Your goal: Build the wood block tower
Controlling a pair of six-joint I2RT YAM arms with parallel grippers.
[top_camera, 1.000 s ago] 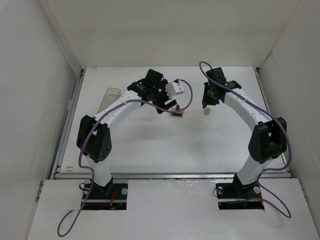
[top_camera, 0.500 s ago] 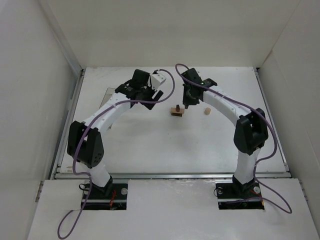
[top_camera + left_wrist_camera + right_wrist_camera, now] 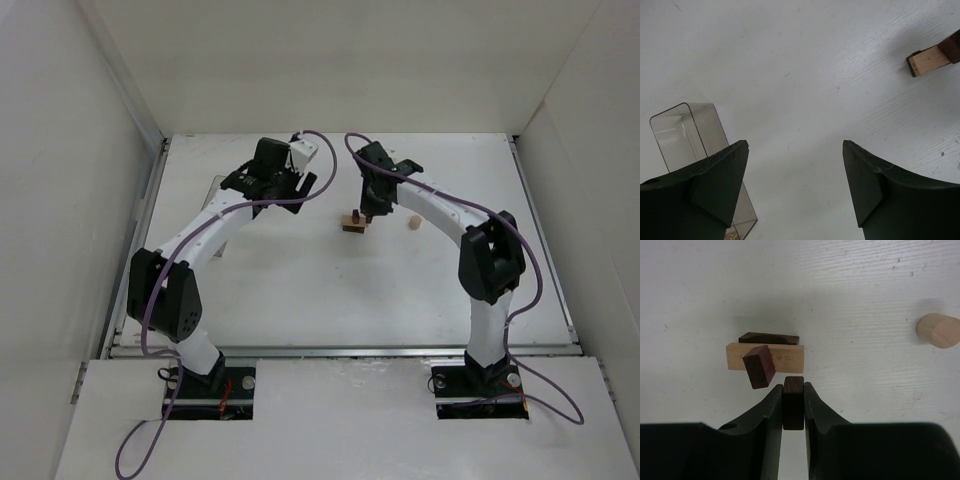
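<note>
Where the dark block sits: pinched upright between the jaws of the right gripper, just on the near side of the tan slab in the wrist view.
Slab stack: the tan slab rests on a dark piece that shows past its far edge; a red-brown oblong block stands upright on top.
Cylinder: alone on the table, well to the right of the slab.
Left gripper: jaws spread wide and holding nothing, well to the left of the slab, beside the clear box.
Risk, knock: the carried block is close to the standing block; a low approach would likely push the standing block off the slab.
Risk, tip: the slab seems to have support along most of its length, so weight set near one end is unlikely to tilt it.
Risk, release: little flat room is left beside the standing block, so a block let go off-centre may slide off.
Change, right arm: a second ago it was by the cylinder; now it is at the slab.
Change, left arm: it has drawn back from the slab towards the box.
</note>
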